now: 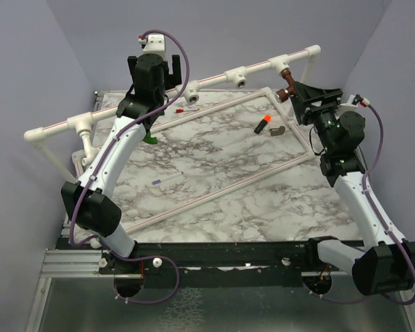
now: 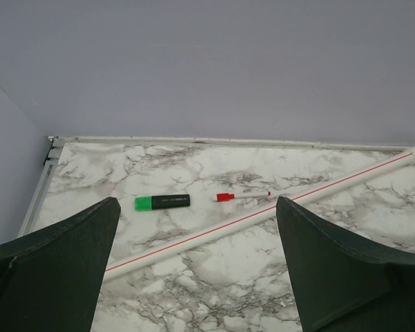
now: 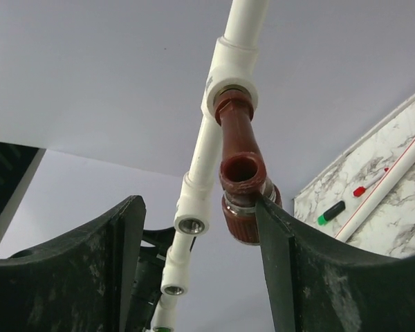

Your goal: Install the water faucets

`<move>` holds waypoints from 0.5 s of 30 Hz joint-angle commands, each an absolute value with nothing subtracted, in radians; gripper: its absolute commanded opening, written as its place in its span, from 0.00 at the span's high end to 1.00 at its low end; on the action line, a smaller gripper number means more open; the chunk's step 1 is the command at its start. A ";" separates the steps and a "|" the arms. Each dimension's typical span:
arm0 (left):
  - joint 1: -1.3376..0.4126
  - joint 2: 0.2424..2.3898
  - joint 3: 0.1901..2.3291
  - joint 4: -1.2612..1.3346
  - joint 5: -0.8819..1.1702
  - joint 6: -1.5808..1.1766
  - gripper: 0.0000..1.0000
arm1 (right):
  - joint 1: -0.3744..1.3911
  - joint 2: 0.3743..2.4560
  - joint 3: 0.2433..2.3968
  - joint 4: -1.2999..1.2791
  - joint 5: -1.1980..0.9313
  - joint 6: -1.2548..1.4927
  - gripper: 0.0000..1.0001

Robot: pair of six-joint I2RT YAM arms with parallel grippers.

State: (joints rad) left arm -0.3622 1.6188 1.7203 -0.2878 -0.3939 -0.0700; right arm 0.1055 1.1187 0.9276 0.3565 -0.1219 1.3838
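Plain lilac-grey walls (image 1: 214, 41) enclose a white-and-grey marble-patterned table (image 1: 263, 207) under soft, even light.

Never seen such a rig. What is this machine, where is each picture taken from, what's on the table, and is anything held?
Two robot arms are bolted at the near edge of a marble table. One picture looks down from above and behind; the other two come from wrist cameras, dark fingers showing. A raised white pipe rail carries tee sockets; the dark reddish-brown faucet sits in one. The right gripper is open around it, one finger touching. The left gripper is open, empty. On the table: a green-capped highlighter, a red-capped pen, an orange-and-black cylinder, a grey-brown bent piece.
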 commanded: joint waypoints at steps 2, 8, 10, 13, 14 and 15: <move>-0.374 1.629 1.704 -0.371 -0.390 -0.057 0.05 | 0.117 1.063 0.981 0.233 -0.110 1.233 0.30; -0.374 1.625 1.702 -0.371 -0.387 -0.057 0.05 | 0.117 1.010 0.983 0.146 -0.059 1.054 0.30; -0.374 1.624 1.703 -0.371 -0.388 -0.058 0.05 | 0.118 0.999 0.988 0.127 -0.055 0.975 0.30; -0.376 1.627 1.704 -0.371 -0.384 -0.058 0.05 | 0.117 0.986 0.997 0.102 -0.047 0.842 0.30; -0.376 1.628 1.705 -0.371 -0.385 -0.060 0.05 | 0.117 0.983 1.000 0.096 -0.042 0.794 0.30; -0.376 1.628 1.703 -0.370 -0.385 -0.059 0.05 | 0.117 0.979 1.001 0.098 -0.042 0.742 0.30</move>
State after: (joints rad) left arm -0.3622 1.6188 1.7203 -0.2874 -0.3935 -0.0700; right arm 0.1123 1.0042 0.9646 0.1566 -0.0814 0.9817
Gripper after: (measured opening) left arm 0.953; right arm 0.698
